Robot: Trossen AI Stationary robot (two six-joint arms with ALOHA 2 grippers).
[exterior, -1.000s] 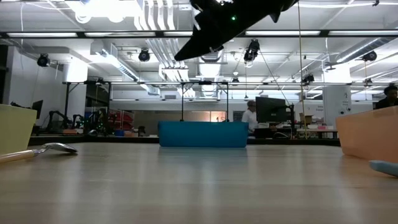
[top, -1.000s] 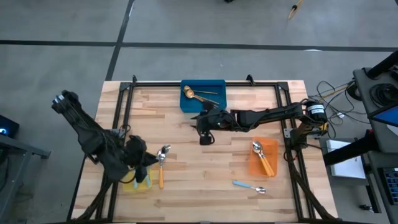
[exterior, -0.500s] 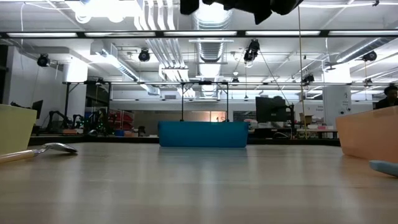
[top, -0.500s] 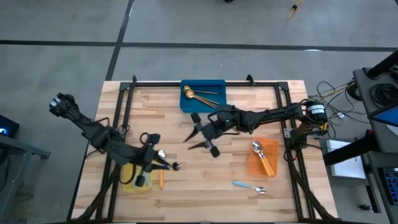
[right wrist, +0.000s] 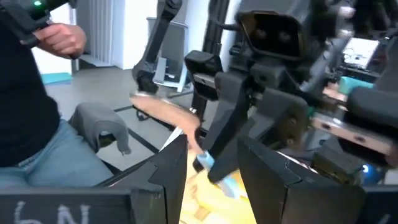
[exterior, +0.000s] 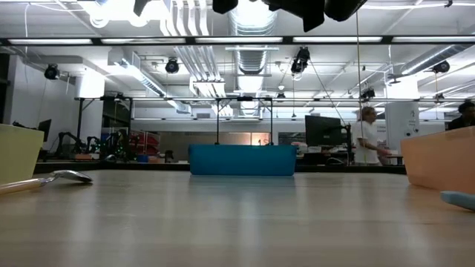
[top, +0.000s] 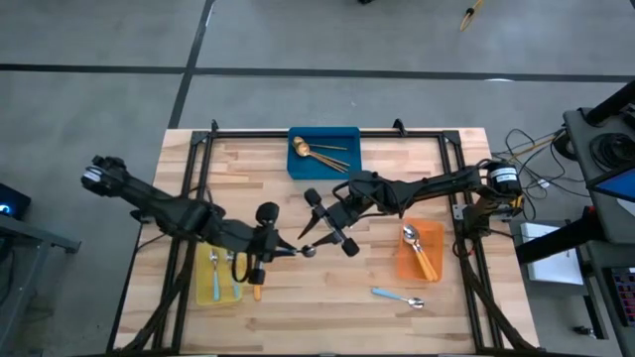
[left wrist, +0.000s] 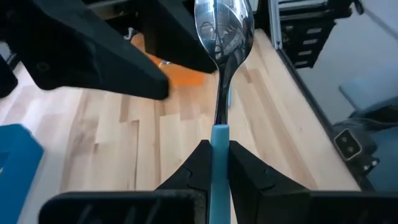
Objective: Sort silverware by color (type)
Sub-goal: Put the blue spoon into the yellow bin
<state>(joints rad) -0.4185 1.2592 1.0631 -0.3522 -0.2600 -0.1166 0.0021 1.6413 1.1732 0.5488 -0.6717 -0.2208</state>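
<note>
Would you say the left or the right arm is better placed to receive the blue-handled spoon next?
Right, probably. The left gripper grips the blue-handled spoon with its bowl pointing at the right gripper, whose jaws stand open beside it above the table.

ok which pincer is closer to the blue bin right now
Right. The right pincer hangs just in front of the blue bin; the left pincer, holding a blue-handled spoon, is farther out toward mid-table.
</note>
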